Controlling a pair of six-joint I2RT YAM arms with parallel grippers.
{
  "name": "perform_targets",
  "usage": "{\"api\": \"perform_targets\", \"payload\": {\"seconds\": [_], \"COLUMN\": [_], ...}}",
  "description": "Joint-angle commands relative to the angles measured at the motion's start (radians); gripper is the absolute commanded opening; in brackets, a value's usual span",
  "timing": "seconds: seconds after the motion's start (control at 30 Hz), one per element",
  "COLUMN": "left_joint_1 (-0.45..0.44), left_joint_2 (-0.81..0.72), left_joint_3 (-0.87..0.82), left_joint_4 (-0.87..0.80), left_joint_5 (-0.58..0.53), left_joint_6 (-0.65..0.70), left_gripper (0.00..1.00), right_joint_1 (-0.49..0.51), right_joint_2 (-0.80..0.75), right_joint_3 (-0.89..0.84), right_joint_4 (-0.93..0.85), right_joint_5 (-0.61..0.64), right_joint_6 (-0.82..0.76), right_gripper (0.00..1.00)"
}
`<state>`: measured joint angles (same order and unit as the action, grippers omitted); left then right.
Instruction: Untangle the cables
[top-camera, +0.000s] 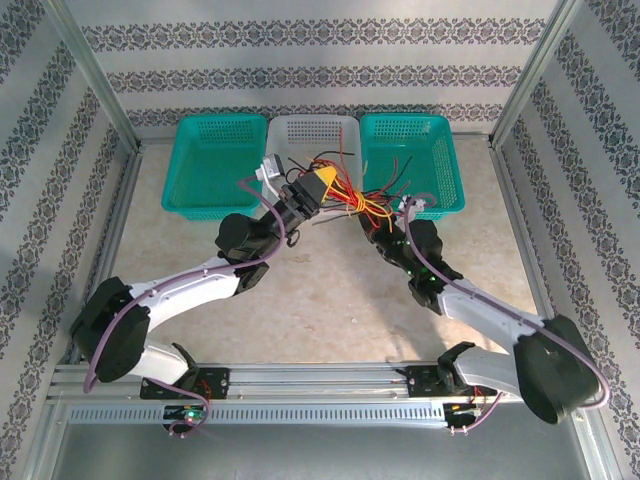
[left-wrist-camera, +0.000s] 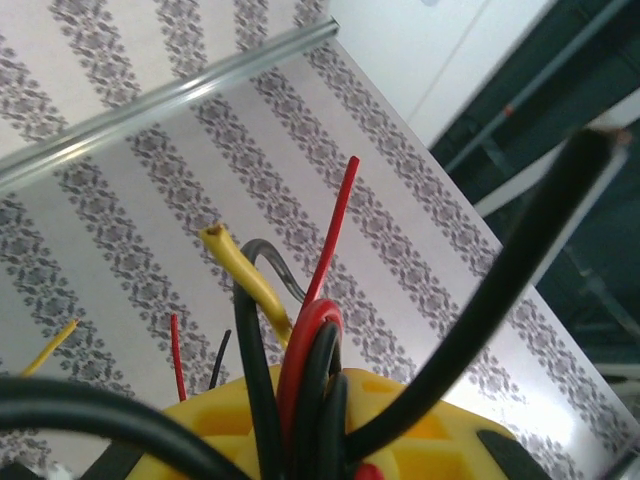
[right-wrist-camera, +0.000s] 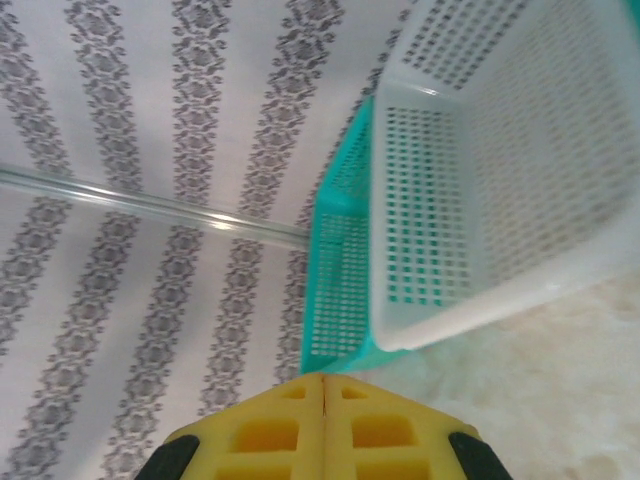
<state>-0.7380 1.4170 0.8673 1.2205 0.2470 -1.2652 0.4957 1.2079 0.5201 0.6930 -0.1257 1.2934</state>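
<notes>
Looking down from the top camera, you find the cables (top-camera: 352, 197) as a red, black and yellow tangle toward twelve o'clock, held up above the table (top-camera: 300, 290). It sits in front of the white basket (top-camera: 310, 135) and the right teal basket (top-camera: 410, 160). Your left gripper (top-camera: 318, 188) sits at the tangle's nine o'clock side, with strands running into its yellow fingers. Your right gripper (top-camera: 385, 222) lies at the tangle's five o'clock, just beside the strands; whether it touches them you cannot tell from above.

On the left wrist camera, your left gripper (left-wrist-camera: 320, 430) is nearly closed, pinching several black, red and yellow cables (left-wrist-camera: 310, 340). They fan up toward twelve and two o'clock against the patterned wall (left-wrist-camera: 150, 200).

On the right wrist camera, your right gripper (right-wrist-camera: 325, 420) has its yellow fingers pressed flat together with nothing between them. The white basket (right-wrist-camera: 500, 200) lies at two o'clock, with a teal basket (right-wrist-camera: 340, 280) just behind it at twelve.
</notes>
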Motion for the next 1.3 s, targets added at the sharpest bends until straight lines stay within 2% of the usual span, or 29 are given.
{"api": "perform_targets", "payload": {"seconds": [0.0,0.17,0.37,0.43,0.47,0.57,0.63,0.73,0.87,1.07,1.2,1.27], "left_joint_1": [-0.015,0.007,0.157,0.203,0.217,0.230,0.236,0.276,0.356,0.450,0.496,0.514], "left_joint_2": [-0.083,-0.071,-0.083,-0.109,-0.131,-0.218,-0.254,-0.268,-0.276,-0.358,-0.433,-0.466], "left_joint_3": [0.064,0.061,-0.175,-0.227,-0.248,-0.260,-0.272,-0.315,-0.359,-0.418,-0.435,-0.436], "left_joint_4": [0.212,0.211,0.172,0.041,-0.061,-0.472,-0.603,-0.618,-0.604,-0.650,-0.736,-0.806], "left_joint_5": [0.165,0.316,0.300,0.301,0.295,0.196,0.100,0.007,-0.039,-0.098,-0.109,-0.104], "left_joint_6": [-0.030,-0.123,-0.265,-0.259,-0.215,-0.038,0.020,-0.040,-0.152,-0.233,-0.234,-0.223], "left_gripper": [0.00,0.00,0.00,0.00,0.00,0.00,0.00,0.00,0.00,0.00,0.00,0.00], "right_joint_1": [-0.046,-0.198,-0.380,-0.401,-0.401,-0.388,-0.376,-0.368,-0.408,-0.707,-0.965,-1.015], "right_joint_2": [0.117,0.297,0.309,0.277,0.252,0.144,0.067,-0.070,-0.306,-0.497,-0.519,-0.511], "right_joint_3": [0.041,0.196,0.478,0.565,0.598,0.655,0.655,0.616,0.529,0.479,0.476,0.497], "right_joint_4": [0.158,0.314,0.241,0.168,0.103,-0.096,-0.211,-0.377,-0.702,-0.955,-0.977,-1.009], "right_joint_5": [-0.064,-0.258,-0.438,-0.498,-0.522,-0.559,-0.562,-0.559,-0.377,-0.214,-0.254,-0.213], "right_joint_6": [0.069,0.121,0.139,0.095,0.051,-0.104,-0.200,-0.327,-0.529,-0.524,-0.412,-0.394], "right_gripper": [0.00,0.00,0.00,0.00,0.00,0.00,0.00,0.00,0.00,0.00,0.00,0.00]}}
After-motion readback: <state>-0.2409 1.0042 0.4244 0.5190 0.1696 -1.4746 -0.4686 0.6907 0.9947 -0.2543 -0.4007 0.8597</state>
